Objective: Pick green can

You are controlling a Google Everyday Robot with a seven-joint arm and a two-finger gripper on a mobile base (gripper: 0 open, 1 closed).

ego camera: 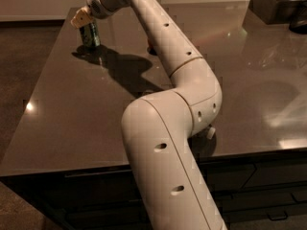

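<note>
The green can [90, 36] stands upright near the far left corner of the dark grey table [72, 109]. My white arm reaches from the table's front edge across to it. My gripper [82, 20] is right at the can's top, touching or just above it, and hides the can's lid. Only the can's green and silvery side shows below the gripper. The can's base appears to rest on the table, with its shadow beside it.
A dark box-like container [273, 6] stands at the back right corner, with another dark object [300, 20] at the right edge. A small dark thing [151, 50] sits partly hidden behind my arm. The table's left edge runs close to the can.
</note>
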